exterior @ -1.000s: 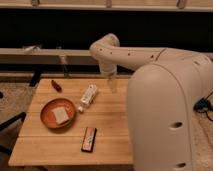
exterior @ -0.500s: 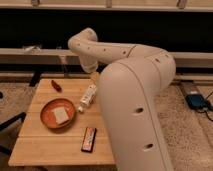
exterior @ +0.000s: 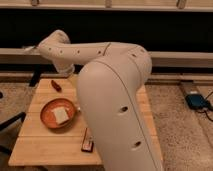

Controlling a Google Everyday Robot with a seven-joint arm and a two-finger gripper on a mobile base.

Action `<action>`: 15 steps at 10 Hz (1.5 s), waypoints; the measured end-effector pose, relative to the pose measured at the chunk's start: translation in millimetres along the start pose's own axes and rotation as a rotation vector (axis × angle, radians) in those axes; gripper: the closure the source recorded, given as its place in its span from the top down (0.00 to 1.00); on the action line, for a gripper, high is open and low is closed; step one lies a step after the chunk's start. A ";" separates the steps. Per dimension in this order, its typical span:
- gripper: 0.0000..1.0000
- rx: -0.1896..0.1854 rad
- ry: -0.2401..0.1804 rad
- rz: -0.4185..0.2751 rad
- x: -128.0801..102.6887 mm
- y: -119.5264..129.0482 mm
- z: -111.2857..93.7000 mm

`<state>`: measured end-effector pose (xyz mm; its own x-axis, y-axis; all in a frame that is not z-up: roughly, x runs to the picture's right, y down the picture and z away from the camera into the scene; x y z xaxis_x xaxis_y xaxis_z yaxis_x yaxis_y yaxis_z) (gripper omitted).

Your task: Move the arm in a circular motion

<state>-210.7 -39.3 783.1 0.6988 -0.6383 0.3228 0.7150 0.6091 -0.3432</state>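
The arm (exterior: 117,105) is cream-white and very large, filling the middle of the camera view. Its thick near segment rises from the bottom edge to a rounded joint (exterior: 130,55). From there a tube with dark screw holes runs left to the elbow (exterior: 55,44) above the table's far left corner. A short segment drops from the elbow toward the table. The gripper (exterior: 69,71) is at its lower end, partly covered by the near segment. A narrow pale object lies on the ledge behind, left of the elbow.
A wooden table (exterior: 45,145) holds an orange bowl (exterior: 47,117) with a pale square piece (exterior: 61,115) in it, a small red object (exterior: 56,85) and a dark bar (exterior: 87,145). A blue object (exterior: 198,102) lies on the floor at right. A dark wall and ledge run behind.
The arm has swung left. Its elbow moved from above the table's middle to its far left corner, and the near segment now covers the table's right half and the white bottle.
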 end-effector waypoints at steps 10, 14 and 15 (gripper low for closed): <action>0.80 0.143 -0.088 -0.350 -191.1 73.6 -62.8; 0.80 0.119 -0.138 -0.270 -178.1 111.2 -48.2; 0.80 0.108 -0.152 -0.240 -165.3 119.6 -41.7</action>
<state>-241.6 119.4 651.9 0.4993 -0.6972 0.5143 0.8526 0.5011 -0.1485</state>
